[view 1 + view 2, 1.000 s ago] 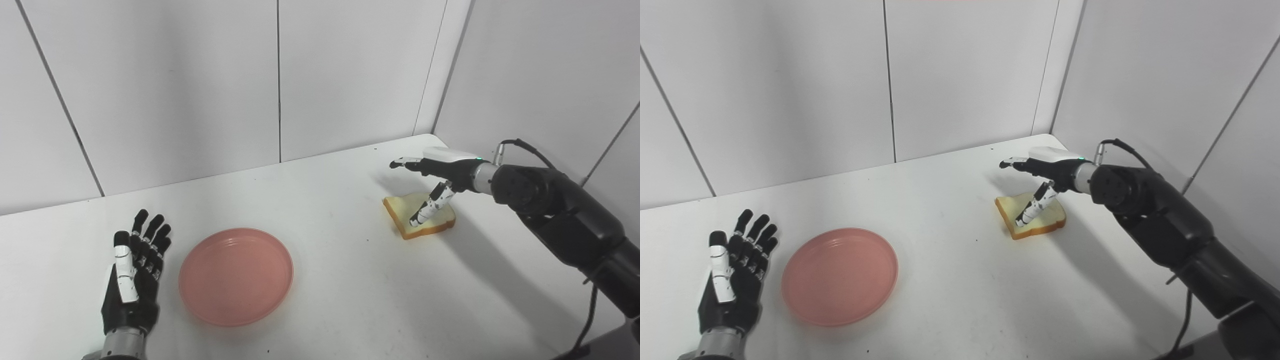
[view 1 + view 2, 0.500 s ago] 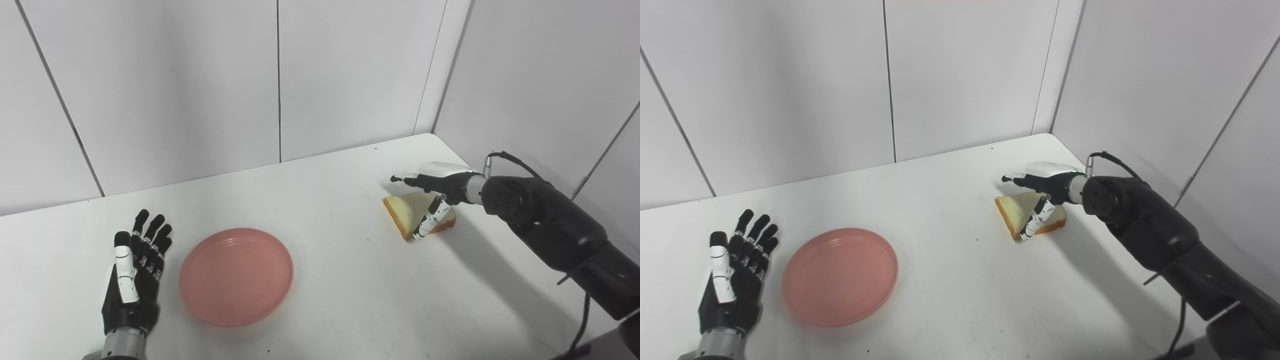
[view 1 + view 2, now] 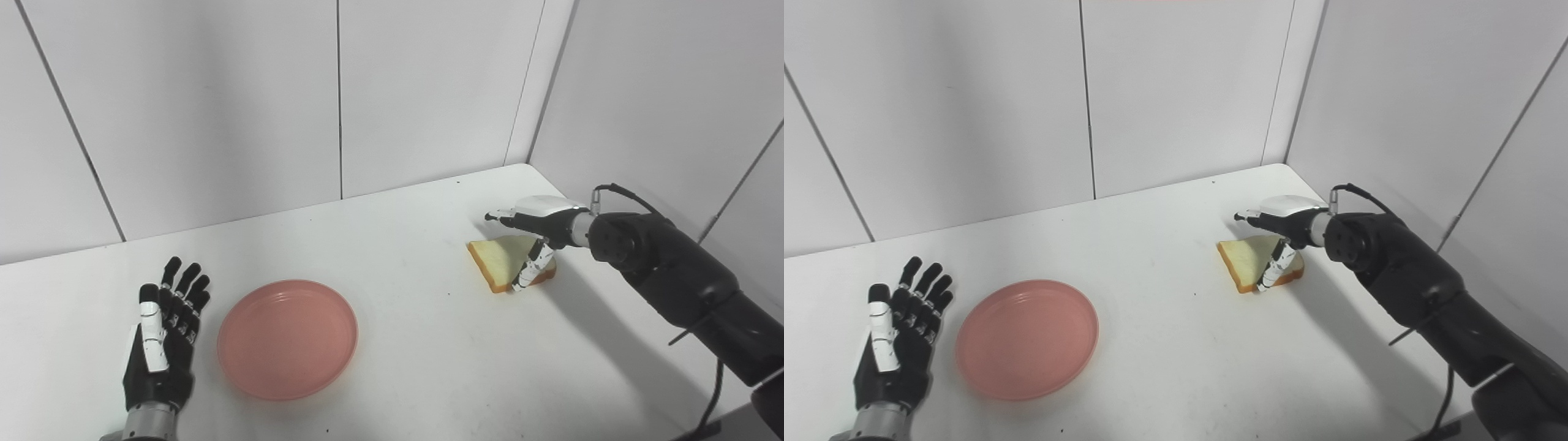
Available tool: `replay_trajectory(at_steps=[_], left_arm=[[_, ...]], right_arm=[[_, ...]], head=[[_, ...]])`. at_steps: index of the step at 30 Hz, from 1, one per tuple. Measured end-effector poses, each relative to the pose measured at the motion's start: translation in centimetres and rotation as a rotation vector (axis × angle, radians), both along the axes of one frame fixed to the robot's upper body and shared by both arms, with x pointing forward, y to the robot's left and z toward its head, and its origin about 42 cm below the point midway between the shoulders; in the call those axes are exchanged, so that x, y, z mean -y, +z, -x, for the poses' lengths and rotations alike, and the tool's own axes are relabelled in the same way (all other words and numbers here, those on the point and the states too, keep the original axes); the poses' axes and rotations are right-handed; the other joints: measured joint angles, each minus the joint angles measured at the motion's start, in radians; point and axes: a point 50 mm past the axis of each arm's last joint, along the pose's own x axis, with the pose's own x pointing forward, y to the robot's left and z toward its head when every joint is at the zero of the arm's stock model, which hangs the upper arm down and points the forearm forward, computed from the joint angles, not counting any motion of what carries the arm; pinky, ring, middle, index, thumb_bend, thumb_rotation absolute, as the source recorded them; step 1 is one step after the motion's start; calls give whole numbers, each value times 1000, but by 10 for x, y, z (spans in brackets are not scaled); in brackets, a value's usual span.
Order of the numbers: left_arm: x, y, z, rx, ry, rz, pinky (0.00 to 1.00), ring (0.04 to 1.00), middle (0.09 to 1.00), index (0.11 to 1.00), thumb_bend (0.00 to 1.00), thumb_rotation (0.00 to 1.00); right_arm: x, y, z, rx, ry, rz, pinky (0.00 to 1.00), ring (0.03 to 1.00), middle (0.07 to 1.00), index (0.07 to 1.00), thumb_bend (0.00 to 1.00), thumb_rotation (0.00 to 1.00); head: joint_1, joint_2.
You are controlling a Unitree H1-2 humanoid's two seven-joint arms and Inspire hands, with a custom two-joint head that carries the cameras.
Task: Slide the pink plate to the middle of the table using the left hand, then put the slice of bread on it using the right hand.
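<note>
- The right hand (image 3: 531, 236) reaches in low over the far right part of the table (image 3: 429, 343), its white back turned up and its dark arm running back to the picture's lower right corner.
- Its fingers (image 3: 499, 215) stretch out beyond the far edge of the slice of bread (image 3: 502, 262), while the thumb (image 3: 530, 271) points down and meets the slice's near right edge.
- The hand is spread around the bread and not clamped on it; whether the far fingers touch the slice cannot be told.
- The slice of bread lies on the table under that hand, pale on top with a brown crust, its far right side seeming a little lifted, though that cannot be told for sure.
- A black cable (image 3: 1356, 191) loops up from the right wrist.
- The left hand (image 3: 897, 334) rests near the table's left front edge, palm up, fingers apart and pointing away, holding nothing.
- The pink plate (image 3: 287, 338) sits flat on the table just beside the left hand, not touching it, left of the table's middle.
- Plate and bread lie well apart, with bare white tabletop between them.
- White wall panels (image 3: 245, 92) stand behind the table and along its right side.
</note>
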Motion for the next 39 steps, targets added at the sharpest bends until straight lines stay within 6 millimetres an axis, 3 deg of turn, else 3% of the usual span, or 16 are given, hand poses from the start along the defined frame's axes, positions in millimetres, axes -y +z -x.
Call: replay_trajectory(at_steps=[9, 14, 19, 28, 32, 33, 35, 36, 37, 39], left_arm=[[0, 1, 0, 2, 0, 1, 963, 931, 934, 953, 745, 988], [0, 1, 1, 2, 0, 1, 964, 932, 937, 955, 748, 985], [0, 1, 1, 2, 0, 1, 964, 930, 936, 954, 752, 983], [-1, 0, 3, 3, 0, 1, 973, 934, 938, 957, 740, 990], [-1, 0, 4, 4, 2, 2, 972, 936, 938, 958, 738, 987], [-2, 0, 4, 4, 2, 2, 972, 936, 938, 958, 739, 986], [-1, 1, 5, 4, 2, 2, 971, 937, 938, 958, 738, 987], [-2, 1, 5, 4, 2, 2, 970, 937, 938, 958, 737, 987], [-2, 1, 5, 4, 2, 2, 966, 936, 940, 957, 735, 990], [-1, 1, 5, 4, 1, 2, 963, 935, 939, 956, 735, 990]], right_arm=[[0, 3, -2, 1, 19, 23, 1000, 1000, 995, 987, 1000, 299], [-1, -4, -3, -28, 27, 39, 1000, 996, 977, 971, 1000, 341], [-6, -20, -5, -74, 32, 47, 1000, 998, 975, 958, 1000, 305], [-7, -22, -16, -79, 21, 78, 1000, 1000, 966, 947, 1000, 307], [-5, -23, -18, -67, 22, 71, 1000, 974, 951, 929, 975, 263], [-5, -23, -18, -61, 29, 66, 979, 964, 947, 923, 965, 245], [-6, -23, -19, -46, 36, 56, 747, 869, 911, 882, 873, 126], [-6, -24, -20, -34, 34, 38, 731, 862, 909, 879, 867, 119], [-6, -26, -20, -19, 29, 15, 660, 790, 851, 834, 819, 48], [-6, -29, -19, 24, 26, -33, 616, 719, 792, 791, 761, 12]], head=[[2, 3], [0, 9], [2, 12], [3, 17], [2, 17], [2, 17], [3, 20], [3, 20], [3, 20], [3, 20]])
